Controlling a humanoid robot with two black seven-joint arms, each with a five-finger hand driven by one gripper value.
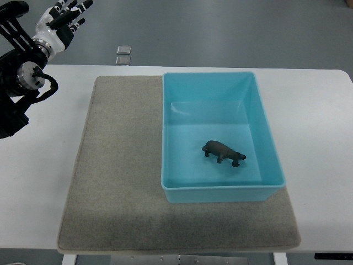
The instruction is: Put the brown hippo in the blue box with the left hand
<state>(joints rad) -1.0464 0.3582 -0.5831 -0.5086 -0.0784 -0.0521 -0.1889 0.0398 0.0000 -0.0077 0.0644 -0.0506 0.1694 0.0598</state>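
A steep downward view onto a white surface (pixel 320 110) is given.

At the far left, the left arm (pixel 19 83) is seen entering from the left edge, made of black segments with a silver joint. It ends in the left hand (pixel 62 21) at the upper left corner, raised past the far edge of the surface and above the grey floor (pixel 231 30). The fingers (pixel 70 10) are spread and relaxed, and nothing is held in them.

Just right of the hand, two small pale squares (pixel 123 54) are seen on the floor, just beyond the surface's far edge.

A large grey mat (pixel 121 182) is laid across the middle of the surface. On the mat's right half a light blue box (pixel 265 127) is set, open at the top, its long sides running away from the viewer.

Inside the box, on its floor and toward the near right part, the brown hippo (pixel 223 152) is found standing on its legs. Its long axis is laid roughly left to right with a slight slant, and the head is pointed to the right and a little toward the near wall, the rump to the left. It is not touching any wall.

The hippo lies well apart from the left hand, far to its right and nearer the viewer, with the mat's bare left half between them.
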